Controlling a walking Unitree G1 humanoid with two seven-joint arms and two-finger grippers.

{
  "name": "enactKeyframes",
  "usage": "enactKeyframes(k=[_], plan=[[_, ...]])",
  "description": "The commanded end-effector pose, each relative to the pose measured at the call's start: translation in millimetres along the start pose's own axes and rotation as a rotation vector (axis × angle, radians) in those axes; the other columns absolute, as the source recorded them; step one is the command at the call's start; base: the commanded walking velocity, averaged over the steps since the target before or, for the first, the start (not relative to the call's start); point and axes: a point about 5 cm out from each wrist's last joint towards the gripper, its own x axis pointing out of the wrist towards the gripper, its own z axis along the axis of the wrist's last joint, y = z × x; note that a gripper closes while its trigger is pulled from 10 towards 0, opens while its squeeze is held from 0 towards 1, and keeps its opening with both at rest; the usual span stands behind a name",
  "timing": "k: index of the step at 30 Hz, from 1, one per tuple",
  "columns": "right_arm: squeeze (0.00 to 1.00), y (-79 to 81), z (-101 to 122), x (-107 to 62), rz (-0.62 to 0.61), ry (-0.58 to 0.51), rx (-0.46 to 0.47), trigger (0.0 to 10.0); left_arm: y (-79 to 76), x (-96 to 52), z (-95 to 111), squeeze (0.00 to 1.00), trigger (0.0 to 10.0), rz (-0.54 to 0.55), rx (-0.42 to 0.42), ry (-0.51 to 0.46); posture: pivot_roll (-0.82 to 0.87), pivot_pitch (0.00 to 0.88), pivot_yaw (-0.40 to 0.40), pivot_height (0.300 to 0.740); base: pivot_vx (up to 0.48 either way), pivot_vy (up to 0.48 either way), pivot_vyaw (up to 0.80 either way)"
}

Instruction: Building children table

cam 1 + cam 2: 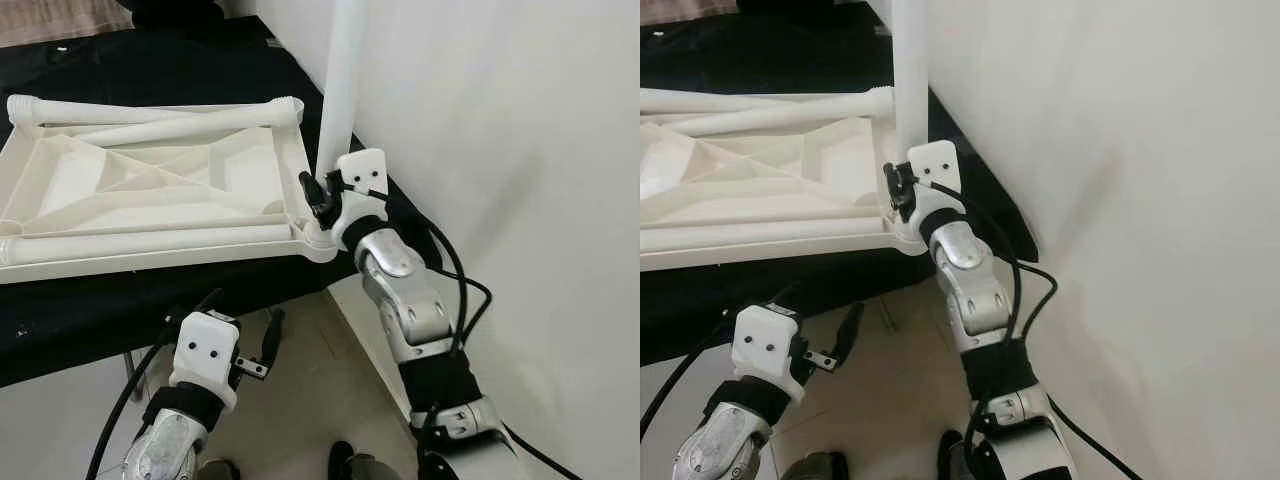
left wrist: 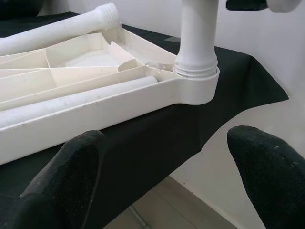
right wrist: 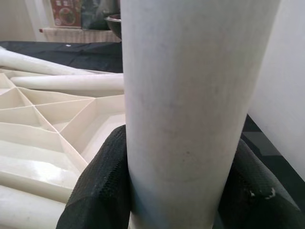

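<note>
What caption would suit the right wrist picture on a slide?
Right gripper clasps an upright white table leg beside the upturned ribbed tabletop.

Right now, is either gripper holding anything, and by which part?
The right gripper clamps the upright white table leg near its lower end, just above the tabletop's corner socket. The left gripper holds nothing, jaws open.

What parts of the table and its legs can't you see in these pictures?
- Upright leg: its top is cut off by the upper edge in both eye views.
- The same leg's lower part: cut off in the right wrist view by the bottom edge.
- Upside-down tabletop: its left side runs off the eye views' left edge.
- Leg socket: how deep the thread sits cannot be told.
- Left gripper: open, holding nothing.
</note>
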Motion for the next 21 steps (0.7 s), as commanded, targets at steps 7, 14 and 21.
enactKeyframes(k=[7,14,21], plan=[[1.00,29.6,11.5,13.2,0.268,-0.040,0.145,10.0,-0.2,-2.6,-5.0,0.00,10.0,0.000,-0.007,0.021,0.07,0.225,-0.086,0.740,0.000,0.000,0.00],[1.00,23.8,22.4,10.2,0.538,-0.086,0.187,10.0,-2.0,-4.1,-3.3,0.00,10.0,0.000,-0.010,0.020,0.08,0.236,-0.089,0.740,0.000,0.000,0.00],[0.00,0.7,27.1,1.9,0.946,-0.085,0.013,10.0,-3.7,-9.4,0.1,0.00,10.0,-0.001,-0.013,0.021,0.09,0.264,-0.093,0.740,0.000,0.000,0.00]])
